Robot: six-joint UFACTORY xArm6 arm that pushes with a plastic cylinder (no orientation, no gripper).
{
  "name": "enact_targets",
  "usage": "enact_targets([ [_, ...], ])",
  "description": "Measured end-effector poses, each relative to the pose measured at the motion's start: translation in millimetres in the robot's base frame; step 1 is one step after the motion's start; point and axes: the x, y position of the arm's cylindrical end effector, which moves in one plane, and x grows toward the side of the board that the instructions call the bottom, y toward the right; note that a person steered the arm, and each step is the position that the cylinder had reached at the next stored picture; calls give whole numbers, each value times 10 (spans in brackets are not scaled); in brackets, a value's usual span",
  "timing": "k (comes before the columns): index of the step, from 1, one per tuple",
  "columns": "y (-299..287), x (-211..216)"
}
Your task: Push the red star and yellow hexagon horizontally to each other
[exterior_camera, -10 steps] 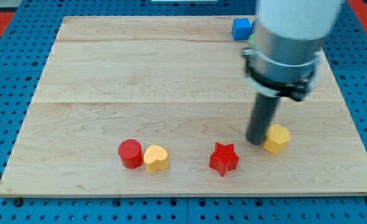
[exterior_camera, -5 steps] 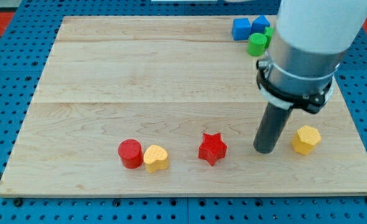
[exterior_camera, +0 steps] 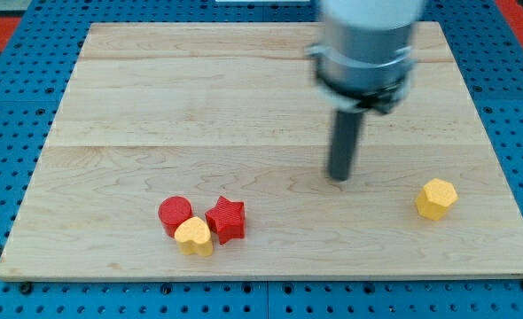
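The red star [exterior_camera: 226, 219] lies near the board's bottom edge, left of centre, touching the yellow heart [exterior_camera: 194, 236]. The yellow hexagon [exterior_camera: 436, 198] lies far to the view's right, at about the same height, slightly higher than the star. My tip [exterior_camera: 339, 176] is on the board between them, above and right of the star and well left of the hexagon, touching no block. The arm's body is motion-blurred.
A red cylinder [exterior_camera: 175, 213] sits just left of the red star, touching the yellow heart. The wooden board [exterior_camera: 155, 106] rests on a blue pegboard. The arm's body hides the board's upper right part.
The red star has slid left against the yellow heart and red cylinder, which shifted slightly. The hexagon moved right earlier, then stayed. My tip moved back and left. Blue and green blocks are now hidden.
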Motion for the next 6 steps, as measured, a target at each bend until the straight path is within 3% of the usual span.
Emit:
enact_targets([
  [1, 868, -304],
  [2, 1289, 102],
  [3, 952, 421],
  [5, 1124, 496],
  [6, 726, 776],
])
